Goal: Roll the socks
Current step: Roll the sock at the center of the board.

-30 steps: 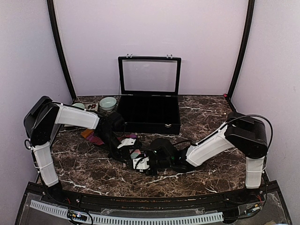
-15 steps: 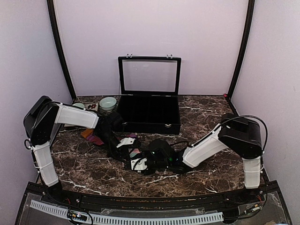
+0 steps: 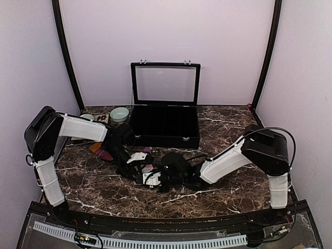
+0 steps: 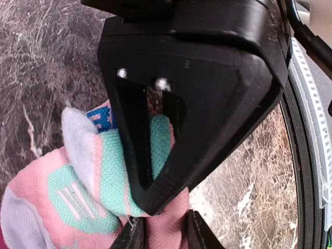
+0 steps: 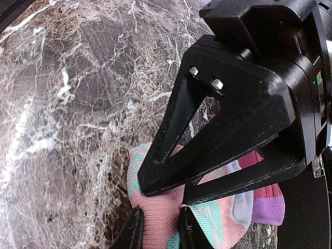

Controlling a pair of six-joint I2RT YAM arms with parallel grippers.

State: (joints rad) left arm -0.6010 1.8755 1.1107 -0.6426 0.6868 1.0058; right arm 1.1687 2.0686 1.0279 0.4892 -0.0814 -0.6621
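Observation:
The salmon-pink sock [image 3: 149, 169] with mint and white patches lies bunched at the table's middle front, between both grippers. My left gripper [image 3: 136, 164] is opening around its pink fabric, seen between the fingers in the left wrist view [image 4: 166, 233]. My right gripper [image 3: 157, 177] is closing on the same sock [image 5: 155, 207] from the other side, its fingertips [image 5: 132, 231] around a pink fold. The two grippers almost touch. The maroon sock [image 3: 105, 154] lies behind the left arm, orange cuff to the left. Its purple toe [image 5: 267, 207] shows under the pink sock.
A black case [image 3: 165, 127] with its glass lid standing open sits at the back centre. A mint bowl [image 3: 119, 113] stands to its left near the back wall. The marble table [image 3: 228, 124] runs to the side walls.
Both grippers and the pink sock have barely moved. The right arm has reached further left.

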